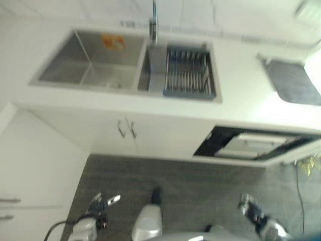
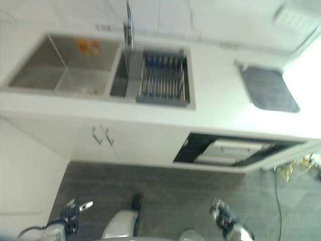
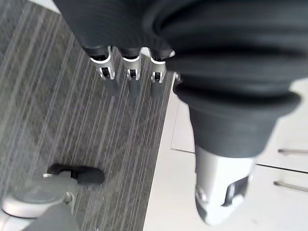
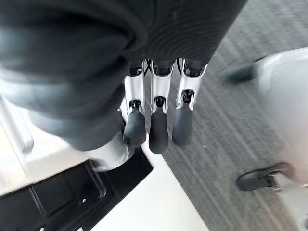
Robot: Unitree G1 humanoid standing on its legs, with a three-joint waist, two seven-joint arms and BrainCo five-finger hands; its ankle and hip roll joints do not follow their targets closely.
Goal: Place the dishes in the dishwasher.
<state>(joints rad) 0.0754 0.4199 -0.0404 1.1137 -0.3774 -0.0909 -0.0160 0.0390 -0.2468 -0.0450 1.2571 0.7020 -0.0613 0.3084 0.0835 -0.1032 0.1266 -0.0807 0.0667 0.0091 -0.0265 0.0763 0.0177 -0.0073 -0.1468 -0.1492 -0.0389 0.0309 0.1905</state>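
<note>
Dishes: none that I can make out for certain. The dish rack [image 1: 189,74] sits in the right basin of the sink [image 1: 90,65], under the faucet [image 1: 154,25]; whether anything stands between its bars I cannot tell. The left basin holds only an orange patch on its back wall.

Dishwasher [image 1: 253,145]: set under the counter [image 1: 241,95], right of the cabinet doors [image 1: 128,131]. Its top edge appears tipped slightly out, with a dark gap around a pale panel.

My left hand [image 3: 130,72] hangs low over the grey floor [image 1: 190,186], fingers straight and relaxed, holding nothing. My right hand [image 4: 156,120] also hangs low, close to the dishwasher's dark opening, fingers mostly curled, empty.

Handling judgement: dishes would likely be stiff, hard, breakable, possibly wet and slippery. I would take each by the rim, thumb opposite fingers, and lift straight up out of the rack bars.

A dark mat [image 1: 293,83] lies on the counter, far right.
</note>
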